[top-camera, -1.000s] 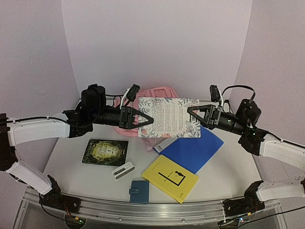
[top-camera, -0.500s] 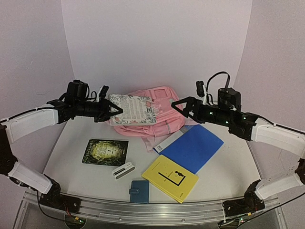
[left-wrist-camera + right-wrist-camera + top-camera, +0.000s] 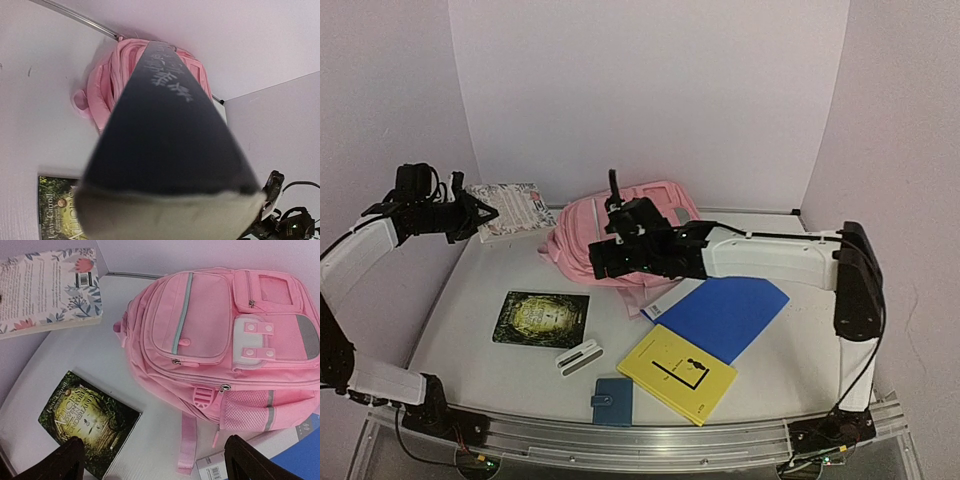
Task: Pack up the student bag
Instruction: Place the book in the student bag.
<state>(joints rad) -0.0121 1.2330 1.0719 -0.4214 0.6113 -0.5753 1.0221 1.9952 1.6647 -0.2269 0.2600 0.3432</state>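
The student bag (image 3: pixel 635 215) is a pink backpack lying front-up at the back middle of the table; its zipped pockets and straps show in the right wrist view (image 3: pixel 225 335). My left gripper (image 3: pixel 478 218) is shut on a floral-covered book (image 3: pixel 512 208), held in the air at the far left, apart from the bag. In the left wrist view that book (image 3: pixel 165 150) fills the frame and hides my fingers, with the bag (image 3: pixel 105 80) behind it. My right gripper (image 3: pixel 603 262) hovers open over the bag's near-left edge, holding nothing (image 3: pixel 155 465).
A dark green Alice book (image 3: pixel 541 318) lies left of centre (image 3: pixel 85 430). A blue folder (image 3: pixel 725 315) covers a white booklet (image 3: pixel 655 305) near the bag. A yellow book (image 3: pixel 677 372), a small blue wallet (image 3: pixel 612 400) and a white case (image 3: pixel 578 357) lie near the front.
My right gripper let go of the floral book, opened and swung left over the bag. My left arm carried the book away to the far left.
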